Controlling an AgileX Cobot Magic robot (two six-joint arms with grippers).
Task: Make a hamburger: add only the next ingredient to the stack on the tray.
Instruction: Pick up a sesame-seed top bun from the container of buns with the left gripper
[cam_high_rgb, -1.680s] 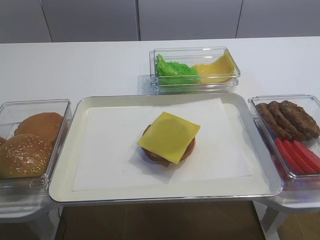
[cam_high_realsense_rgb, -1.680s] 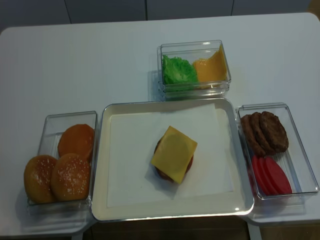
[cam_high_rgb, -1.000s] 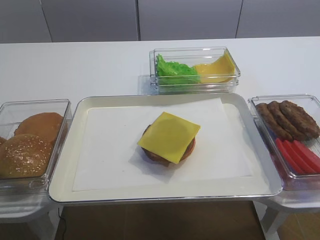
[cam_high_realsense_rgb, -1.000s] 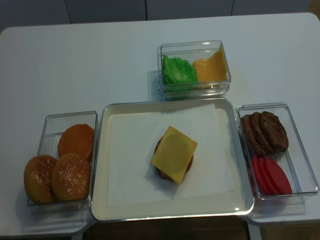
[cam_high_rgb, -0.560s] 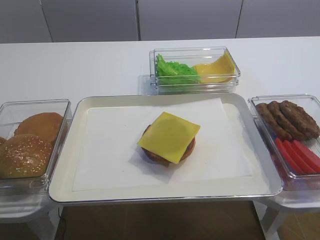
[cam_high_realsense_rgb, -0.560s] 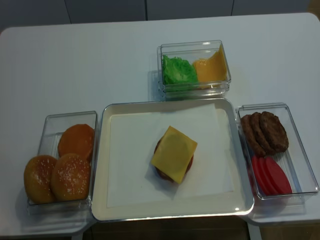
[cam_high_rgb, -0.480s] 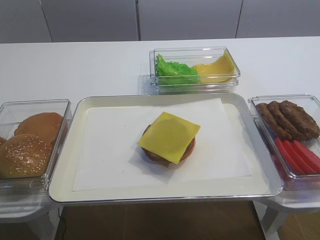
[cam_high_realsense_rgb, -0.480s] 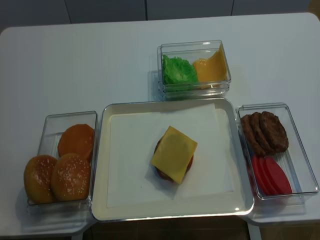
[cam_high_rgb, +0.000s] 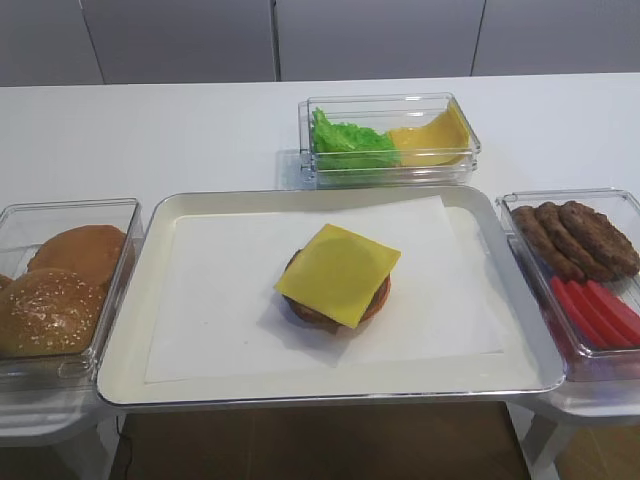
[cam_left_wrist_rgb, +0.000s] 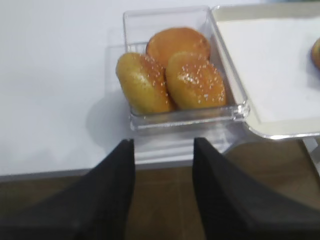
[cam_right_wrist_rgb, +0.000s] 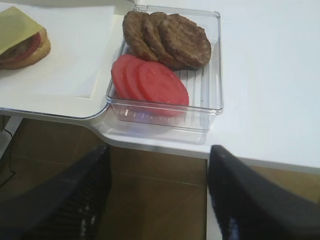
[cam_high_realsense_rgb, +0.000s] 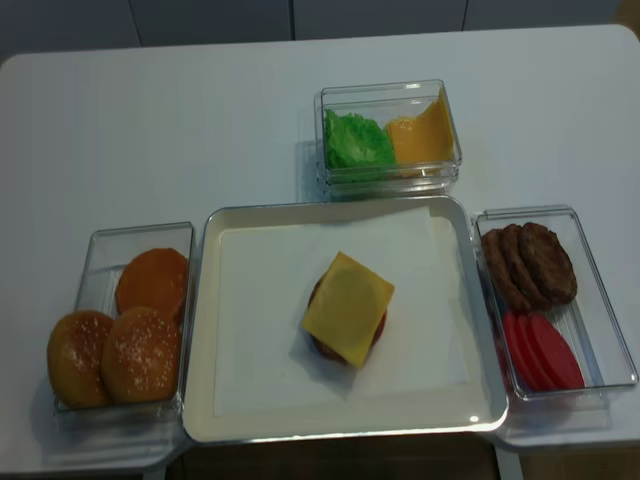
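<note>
Both claws sit low off the near edge of the bench, over brown floor, well apart from the food. Left claw (cam_left_wrist_rgb: 162, 200): fingers spread w/ a clear gap, nothing btwn them, open & empty. It hangs just in front of the clear bun box (cam_high_realsense_rgb: 100, 250). Right claw (cam_right_wrist_rgb: 159, 200): two dark fingers wide apart, also empty, in front of the patty box (cam_high_realsense_rgb: 610, 330).

Sesame bun top (cam_high_realsense_rgb: 141, 354) lies in the bun box's near right part, dome up, touching a 2nd seeded bun (cam_high_realsense_rgb: 78, 357) on its left, which leans tilted in the wrist view. Smooth seedless bun (cam_high_realsense_rgb: 153, 282) is behind them in the same box. The box is just beside the tray's left rim.

Tray (cam_high_realsense_rgb: 196, 330) is mid-bench, w/ a white paper liner (cam_high_realsense_rgb: 260, 330). Stack (cam_high_realsense_rgb: 347, 310) stands about centre on the liner: round brown base w/ a square yellow cheese slice on top, corners overhanging. No bun on it yet.

Patty box on the right: brown patties (cam_high_realsense_rgb: 528, 262) at the back, red tomato slices (cam_high_realsense_rgb: 543, 350) at the front. Far box (cam_high_realsense_rgb: 388, 172): lettuce (cam_high_realsense_rgb: 355, 141) left, cheese slices (cam_high_realsense_rgb: 420, 136) right.
</note>
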